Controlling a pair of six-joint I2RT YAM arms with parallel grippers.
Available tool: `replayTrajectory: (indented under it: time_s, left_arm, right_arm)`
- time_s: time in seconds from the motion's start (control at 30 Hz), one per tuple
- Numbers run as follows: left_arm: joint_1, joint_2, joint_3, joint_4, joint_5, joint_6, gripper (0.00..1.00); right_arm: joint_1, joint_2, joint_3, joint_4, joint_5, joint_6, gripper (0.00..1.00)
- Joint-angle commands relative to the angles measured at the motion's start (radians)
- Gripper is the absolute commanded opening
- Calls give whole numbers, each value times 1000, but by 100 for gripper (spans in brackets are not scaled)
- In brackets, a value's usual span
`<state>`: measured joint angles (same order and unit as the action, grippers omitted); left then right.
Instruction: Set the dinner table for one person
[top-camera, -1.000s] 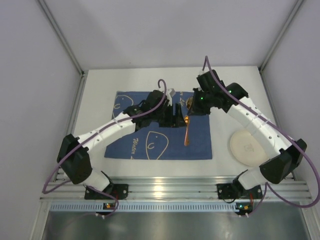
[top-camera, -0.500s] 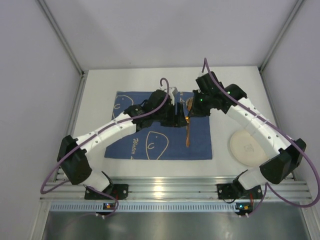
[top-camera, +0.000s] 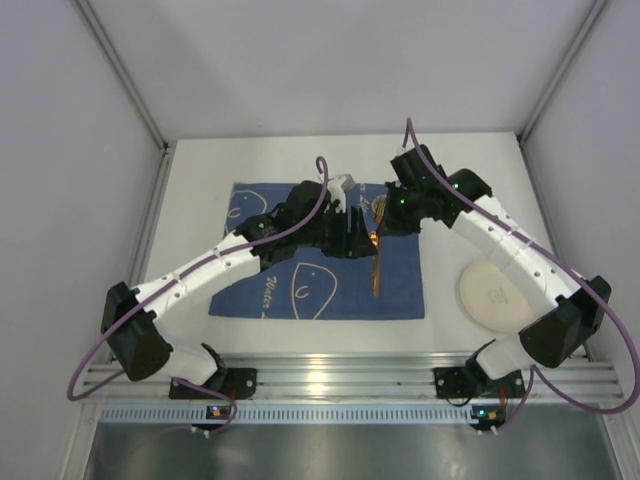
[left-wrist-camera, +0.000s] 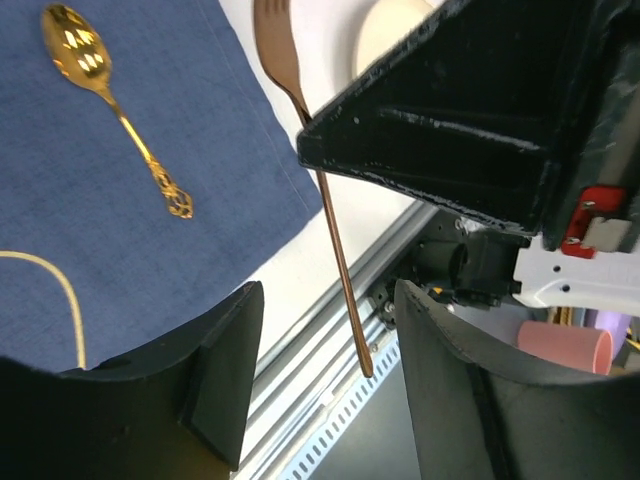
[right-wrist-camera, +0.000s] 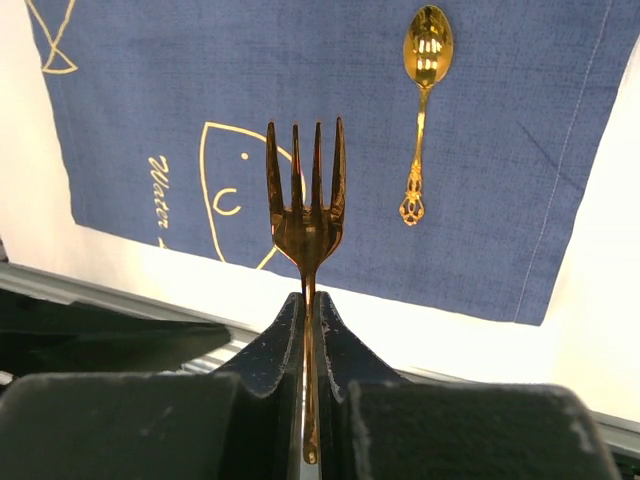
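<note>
Bright, even light, soft shadows (glints on the gold spoon (right-wrist-camera: 428, 45)), sharp focus

The fork (right-wrist-camera: 305, 225) is polished metal, gold going a bit coppery, and mirror-glossy on the tines. The spoon (right-wrist-camera: 424, 90) is the same sort of shiny gold metal — smooth bowl, handle end all embossed and bumpy. The blue cloth (right-wrist-camera: 180, 80) under them is woven fabric, matt, with a fine grain showing. The dinner table (top-camera: 200, 180) is smooth matt white, and its rail (top-camera: 330, 375) is ribbed bare aluminium with a bright sheen. The plate (top-camera: 495, 295) looks cream and dull, no real gloss. The fingers (right-wrist-camera: 340, 350) of the right gripper (right-wrist-camera: 308, 318) — black plastic, matt, slightly grainy, scuffed at the edges.
</note>
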<state>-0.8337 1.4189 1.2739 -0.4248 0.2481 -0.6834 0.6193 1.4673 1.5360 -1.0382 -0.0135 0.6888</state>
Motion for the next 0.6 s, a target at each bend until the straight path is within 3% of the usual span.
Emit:
replayTrajectory:
  time_s: [0.0,0.2,0.23,0.27,0.33,0.47,0.5,0.57]
  left_arm:
    - [-21,26,-36,130,92,-42,60]
    - [-30,72,-42,171,94,-70,54]
    - [-31,78,-39,201,105,-74,49]
    - [-31,93,-35,216,118,-83,28]
    - [-31,115,-13,230,147,-91,0]
    - [-28,132,1,170,129,-73,0]
    - [-21,130,-13,150,128,-65,0]
    - [7,111,-40,108,172,-50,0]
  right_arm:
    - [0,1,70,35,-20,-6,0]
    - [-16,-7,107,36,-59,-5,0]
    - [-20,-9,104,36,-63,-2,0]
    - [-21,-12,99,40,-71,0,0]
    - [-24,-21,87,50,-75,3,0]
    - [-32,-42,61,73,-69,9,0]
    - [-33,-44,52,76,-68,9,9]
    - [-36,-41,46,78,-65,-1,47]
